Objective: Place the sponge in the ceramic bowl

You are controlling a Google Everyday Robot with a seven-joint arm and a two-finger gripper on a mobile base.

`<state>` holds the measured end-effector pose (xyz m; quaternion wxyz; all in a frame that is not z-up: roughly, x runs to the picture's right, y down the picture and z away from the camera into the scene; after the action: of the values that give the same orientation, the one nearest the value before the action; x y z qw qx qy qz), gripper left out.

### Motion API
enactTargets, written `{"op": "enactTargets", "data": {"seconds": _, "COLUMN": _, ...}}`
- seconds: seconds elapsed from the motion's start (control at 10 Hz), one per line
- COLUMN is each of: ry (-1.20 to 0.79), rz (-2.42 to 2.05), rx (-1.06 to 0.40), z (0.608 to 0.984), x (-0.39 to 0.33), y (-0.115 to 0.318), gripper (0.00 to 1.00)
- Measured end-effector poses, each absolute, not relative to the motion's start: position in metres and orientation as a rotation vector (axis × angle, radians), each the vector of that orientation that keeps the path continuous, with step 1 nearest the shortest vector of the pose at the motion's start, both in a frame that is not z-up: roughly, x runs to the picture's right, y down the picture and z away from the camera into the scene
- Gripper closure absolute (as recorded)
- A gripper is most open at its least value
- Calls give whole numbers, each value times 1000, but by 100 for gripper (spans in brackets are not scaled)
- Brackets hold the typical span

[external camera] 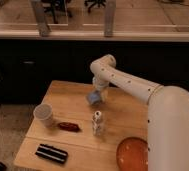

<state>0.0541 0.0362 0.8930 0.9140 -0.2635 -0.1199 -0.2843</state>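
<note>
The blue-grey sponge (pixel 93 97) hangs a little above the wooden table (pixel 73 97), near its far middle. My gripper (pixel 97 92) comes down from the white arm and is shut on the sponge's upper edge. The orange-red ceramic bowl (pixel 132 153) sits at the table's front right corner, partly hidden behind my arm's large white upper link. Sponge and bowl are well apart, with the bowl nearer the camera and to the right.
A small white bottle (pixel 97 123) stands upright between sponge and bowl. A pale cup (pixel 43 114) stands at the left, a dark red oblong item (pixel 68 126) lies beside it, and a black ribbed block (pixel 51 153) lies at the front left. A dark counter runs behind the table.
</note>
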Motion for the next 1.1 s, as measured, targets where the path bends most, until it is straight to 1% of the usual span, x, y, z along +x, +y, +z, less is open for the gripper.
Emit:
{"op": "enactTargets", "data": {"seconds": 0.2, "ry": -245, "rz": -580, "rx": -538, "z": 886, "x": 68, "y": 36, "gripper": 97}}
{"op": "enactTargets", "data": {"seconds": 0.4, "ry": -248, "rz": -573, "rx": -531, "z": 879, "x": 66, "y": 35, "gripper": 97}}
{"op": "enactTargets", "data": {"seconds": 0.8, "ry": -235, "rz": -561, "rx": -518, "z": 861, "x": 105, "y": 33, "gripper": 97}}
{"op": "enactTargets", "data": {"seconds": 1.1, "ry": -235, "rz": -558, "rx": -505, "z": 848, "x": 106, "y": 33, "gripper": 97}}
